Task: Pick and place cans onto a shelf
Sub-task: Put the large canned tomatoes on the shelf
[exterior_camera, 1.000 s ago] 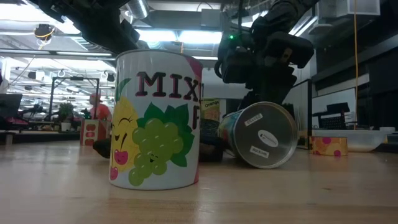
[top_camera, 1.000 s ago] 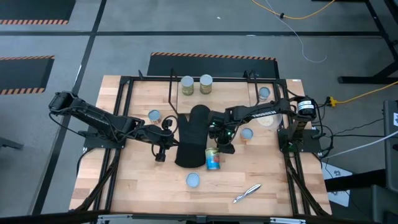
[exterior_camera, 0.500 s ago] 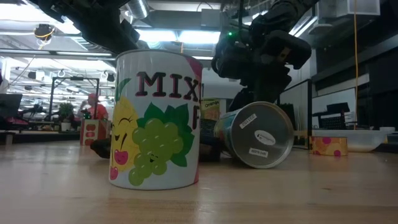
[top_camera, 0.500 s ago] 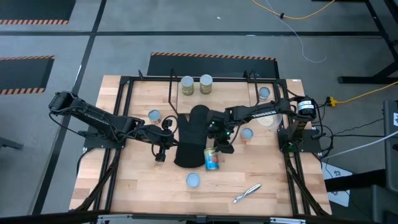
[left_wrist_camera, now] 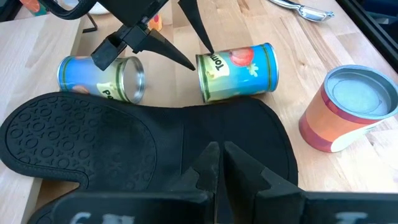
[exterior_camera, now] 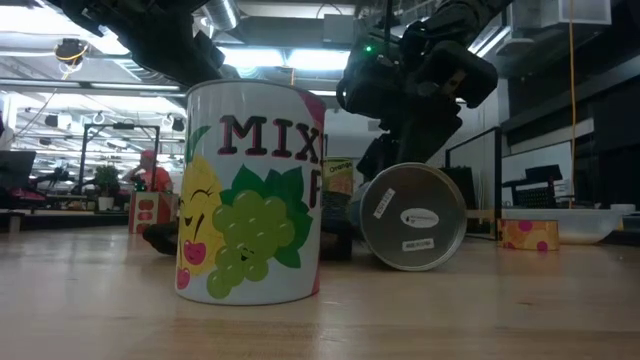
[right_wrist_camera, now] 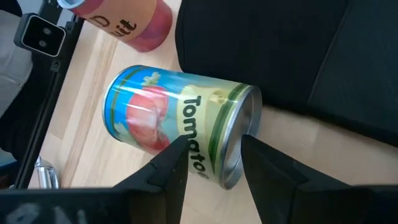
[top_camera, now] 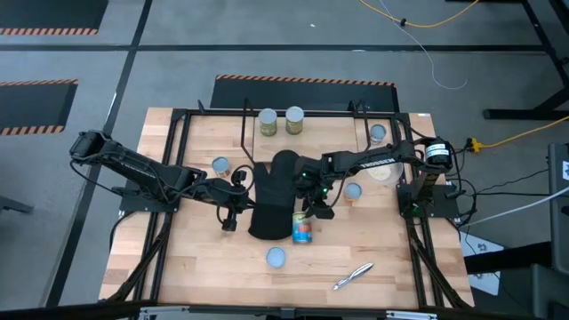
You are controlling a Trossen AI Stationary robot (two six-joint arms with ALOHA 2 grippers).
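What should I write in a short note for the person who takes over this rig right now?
Right gripper: open, above the tomato can, which lies on its side beside the black oven mitt; in its wrist view the fingers straddle one end of the can and do not close on it.
Left gripper: shut, empty, by the mitt's other edge.
Other cans: two upright on the shelf at the table's far edge, one near the front, a few more scattered on the table.
Done: two cans are seen placed on the shelf.
Left: grasp the tomato can, then move the remaining cans.
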